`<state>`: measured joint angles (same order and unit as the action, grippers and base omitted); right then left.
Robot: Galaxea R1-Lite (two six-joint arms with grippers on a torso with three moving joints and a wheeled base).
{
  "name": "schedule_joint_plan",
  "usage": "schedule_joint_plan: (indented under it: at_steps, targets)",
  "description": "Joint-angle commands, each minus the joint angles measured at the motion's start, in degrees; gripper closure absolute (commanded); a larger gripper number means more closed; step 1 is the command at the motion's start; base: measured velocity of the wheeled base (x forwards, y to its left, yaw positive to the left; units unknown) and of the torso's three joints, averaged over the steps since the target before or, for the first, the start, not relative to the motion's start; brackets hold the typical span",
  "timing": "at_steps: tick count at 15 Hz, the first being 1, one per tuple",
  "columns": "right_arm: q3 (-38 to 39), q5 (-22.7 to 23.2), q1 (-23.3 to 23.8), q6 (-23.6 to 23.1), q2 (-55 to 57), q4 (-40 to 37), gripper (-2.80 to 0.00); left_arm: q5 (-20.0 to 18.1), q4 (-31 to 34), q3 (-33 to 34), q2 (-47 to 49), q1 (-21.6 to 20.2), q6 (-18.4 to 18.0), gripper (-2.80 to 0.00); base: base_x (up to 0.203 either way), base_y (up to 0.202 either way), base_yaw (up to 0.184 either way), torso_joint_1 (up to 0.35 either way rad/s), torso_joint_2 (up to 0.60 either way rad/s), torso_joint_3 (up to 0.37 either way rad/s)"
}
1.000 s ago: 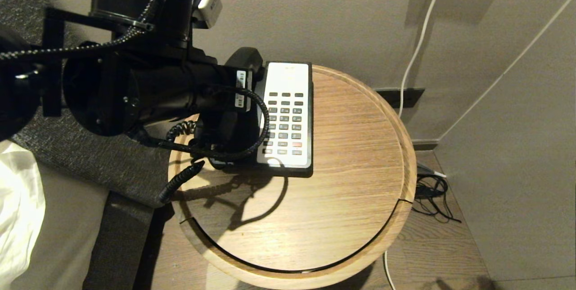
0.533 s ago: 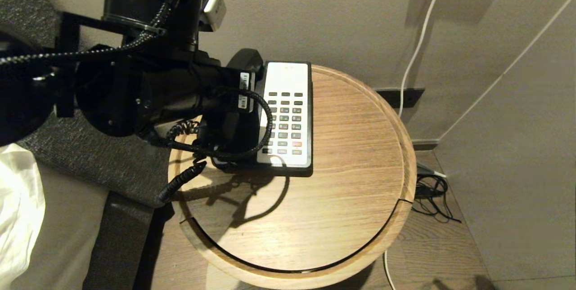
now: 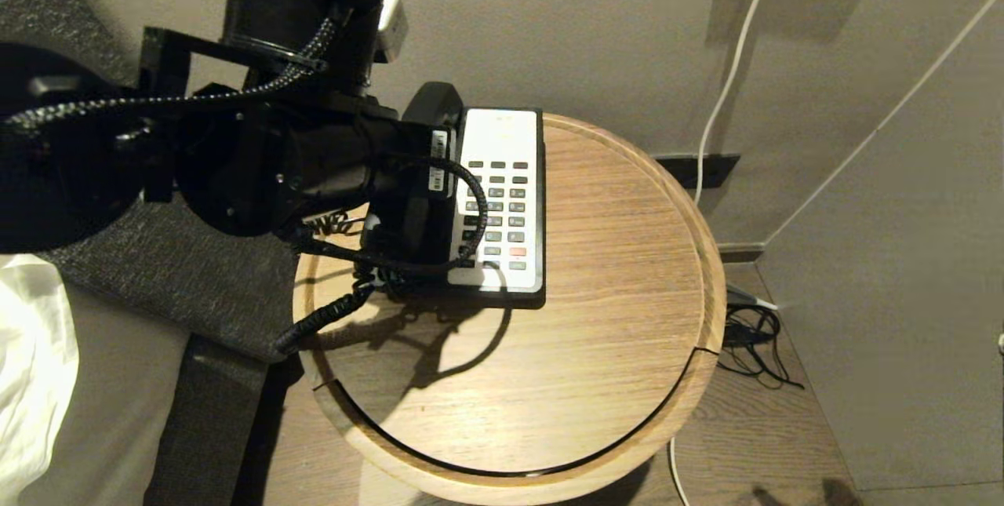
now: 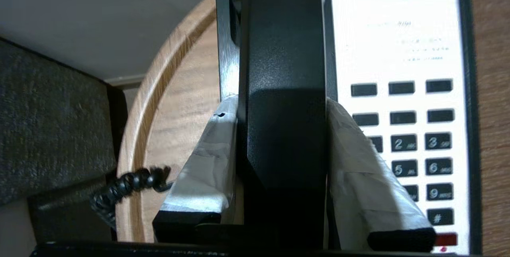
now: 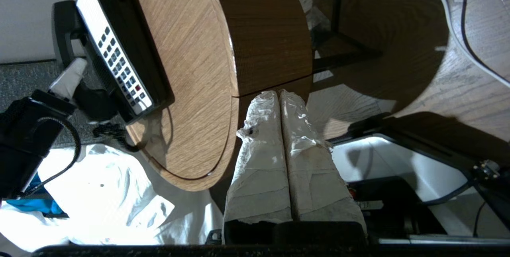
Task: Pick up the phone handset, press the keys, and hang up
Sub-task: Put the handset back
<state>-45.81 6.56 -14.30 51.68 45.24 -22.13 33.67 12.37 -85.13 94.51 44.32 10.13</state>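
Clamping the phone handset (image 4: 285, 89) (left hand (image 4: 281, 105))

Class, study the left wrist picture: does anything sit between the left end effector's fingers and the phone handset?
Nothing visible does. The left end effector has its taped fingers pressed against both sides of the phone handset, beside the keys.

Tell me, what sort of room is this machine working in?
Probably a hotel bedroom. A black corded desk phone with a white keypad faceplate sits on a round wooden side table, next to white bedding and a dark upholstered headboard panel.
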Motion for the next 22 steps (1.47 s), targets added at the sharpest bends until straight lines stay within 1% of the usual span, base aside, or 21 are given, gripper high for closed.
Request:
schedule_joint_plan:
  at_steps: [1, 3, 7, 9, 14, 16, 18, 19, 22]
  targets:
    - [0.47, 0.03, -0.03, 0.27, 0.46, 0.15, 0.0, 0.17, 0.19, 1.46, -0.16, 0.06, 0.63, 0.0, 0.0, 0.0, 0.0, 0.0, 0.0, 0.0]
    - [0.81, 0.05, -0.03, 0.27, 0.63, 0.15, 0.0, 0.17, 0.19, 2.51, -0.21, 0.15, 1.38, 0.0, 0.0, 0.0, 0.0, 0.0, 0.0, 0.0]
    - [1.7, 0.12, -0.03, -0.17, 0.81, 1.14, 0.0, 0.08, 0.55, 1.64, -0.22, 0.17, 2.0, 0.0, 0.0, 0.0, 0.0, 0.0, 0.0, 0.0]
    - [2.2, 0.12, -0.03, -0.17, 1.17, 1.99, 0.0, 0.02, 0.85, 1.46, -0.29, 0.83, 2.08, 0.0, 0.0, 0.0, 0.0, 0.0, 0.0, 0.0]
    - [2.76, 0.03, -0.03, -0.59, 1.25, 2.54, 0.0, -0.93, 3.0, 1.2, 0.06, 1.29, 6.06, 0.0, 0.0, 0.0, 0.0, 0.0, 0.0, 0.0]
    - [3.09, 0.03, -0.03, -1.67, 1.25, 2.7, 0.0, -1.41, 3.01, 1.2, 0.23, 1.29, 6.56, 0.0, 0.0, 0.0, 0.0, 0.0, 0.0, 0.0]
    - [3.18, 0.03, -0.03, -1.67, 1.17, 2.7, 0.0, -1.41, 3.01, 1.43, 0.41, 1.29, 6.57, 0.0, 0.0, 0.0, 0.0, 0.0, 0.0, 0.0]
    - [3.18, 0.03, -0.03, -1.67, 1.17, 2.7, 0.0, -1.41, 2.92, 1.46, 0.41, 1.29, 6.57, -2.8, 0.0, 0.0, 0.0, 0.0, 0.0, 0.0]
    - [3.45, 0.03, -0.03, -1.67, 1.17, 2.8, 0.0, -1.12, 2.98, 1.28, 0.41, 1.29, 6.39, -2.8, 0.0, 0.0, 0.0, 0.0, 0.0, 0.0]
